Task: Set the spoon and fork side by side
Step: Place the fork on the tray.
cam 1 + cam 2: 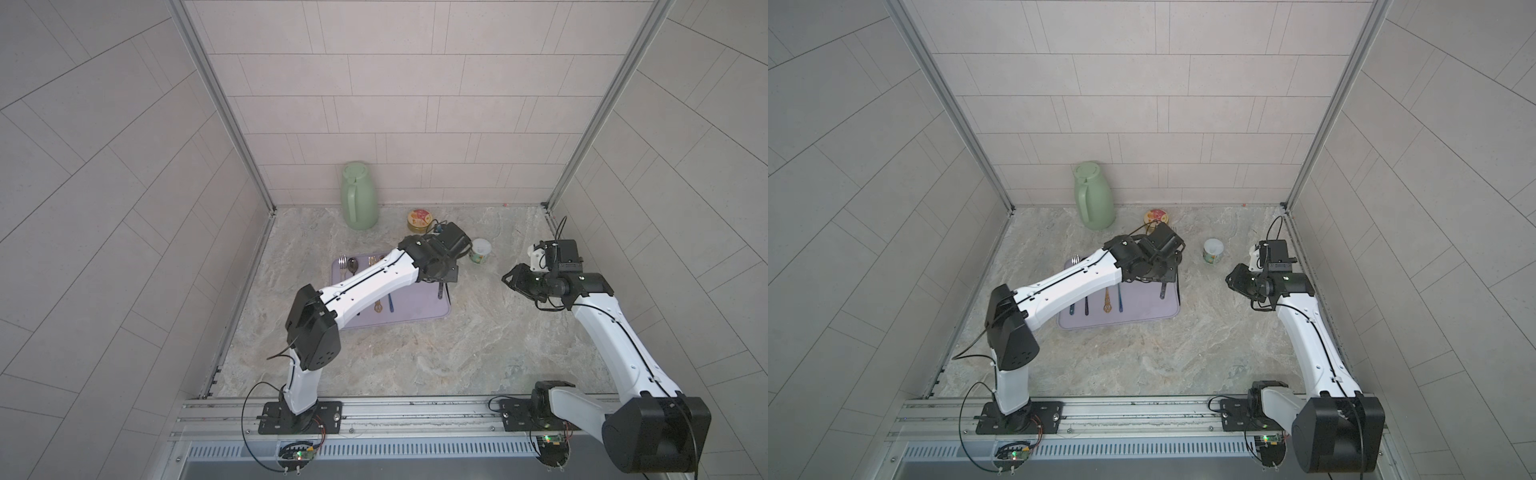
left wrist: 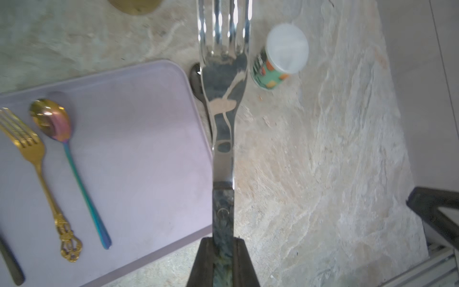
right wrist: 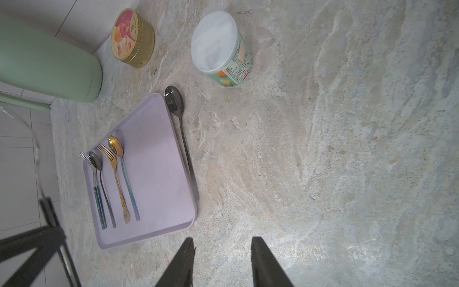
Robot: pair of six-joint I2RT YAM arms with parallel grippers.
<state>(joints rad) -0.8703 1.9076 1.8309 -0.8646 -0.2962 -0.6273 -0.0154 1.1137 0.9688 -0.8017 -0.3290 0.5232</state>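
Silver fork [image 2: 223, 99] (dark marbled handle) is pinched at the handle end by the left gripper [image 2: 223, 242], held above the table [image 2: 323, 149]. The black spoon [image 3: 182, 131] lies along the edge of the lilac tray [image 3: 154, 149]. The right gripper [image 3: 222, 239] hangs spread, holding nothing. The tray carries 4 other utensils [image 3: 116, 179].
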